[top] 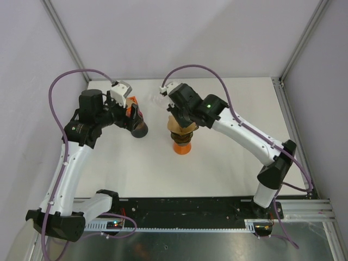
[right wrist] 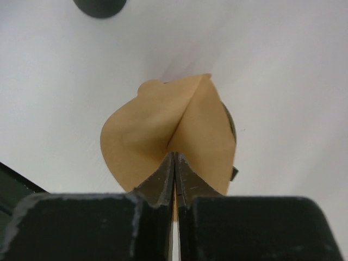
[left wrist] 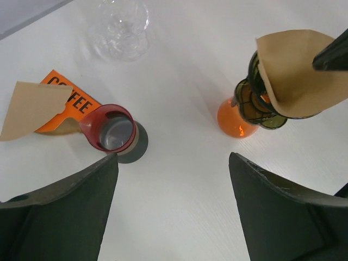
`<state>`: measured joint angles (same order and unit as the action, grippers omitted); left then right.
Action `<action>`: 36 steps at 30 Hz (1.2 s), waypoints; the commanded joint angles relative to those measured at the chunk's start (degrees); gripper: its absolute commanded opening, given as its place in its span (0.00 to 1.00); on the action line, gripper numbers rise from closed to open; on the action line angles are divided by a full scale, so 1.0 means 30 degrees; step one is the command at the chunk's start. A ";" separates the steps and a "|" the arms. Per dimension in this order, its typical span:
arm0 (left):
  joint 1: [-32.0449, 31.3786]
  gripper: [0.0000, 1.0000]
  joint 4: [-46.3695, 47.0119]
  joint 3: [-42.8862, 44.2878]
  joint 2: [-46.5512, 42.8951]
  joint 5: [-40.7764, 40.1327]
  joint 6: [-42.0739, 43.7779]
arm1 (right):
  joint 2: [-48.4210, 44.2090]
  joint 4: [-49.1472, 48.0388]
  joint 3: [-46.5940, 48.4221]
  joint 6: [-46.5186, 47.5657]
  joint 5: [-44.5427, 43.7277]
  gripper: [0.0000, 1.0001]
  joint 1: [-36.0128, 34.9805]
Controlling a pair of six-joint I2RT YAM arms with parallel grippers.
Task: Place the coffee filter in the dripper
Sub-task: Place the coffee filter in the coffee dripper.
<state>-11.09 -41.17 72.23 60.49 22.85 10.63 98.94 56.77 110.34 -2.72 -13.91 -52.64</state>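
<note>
The brown paper coffee filter sits opened in the dark wire dripper, which stands on an orange base at mid-table. My right gripper is shut, its tips pressed together at the filter's inner crease; no paper shows pinched between them. In the left wrist view the filter rises above the dripper's rim, with a black right finger at its upper edge. My left gripper is open over bare table to the dripper's left, holding nothing.
A red cup on a dark base stands left of the dripper. Behind it lies an orange coffee-filter package with another brown filter sticking out. A clear glass vessel stands farther back.
</note>
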 commanded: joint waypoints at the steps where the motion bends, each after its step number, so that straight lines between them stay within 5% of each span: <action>1: 0.0697 0.87 0.0882 -0.0185 -0.0222 0.0092 0.0048 | 0.1212 -0.0255 -0.0581 0.0495 0.1366 0.00 0.0392; 27: 0.1496 0.87 0.1005 -0.0520 -0.0228 0.1091 -0.0062 | 0.3239 0.0315 0.0446 0.0703 0.3043 0.00 0.0931; 36: 0.1497 0.88 0.1004 -0.0492 -0.0284 0.1156 -0.0085 | 0.2681 0.1077 0.1977 0.0820 0.1879 0.25 0.0732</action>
<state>-7.18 -39.94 70.98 60.49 24.84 10.59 109.60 58.50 113.06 -1.19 -6.57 -50.13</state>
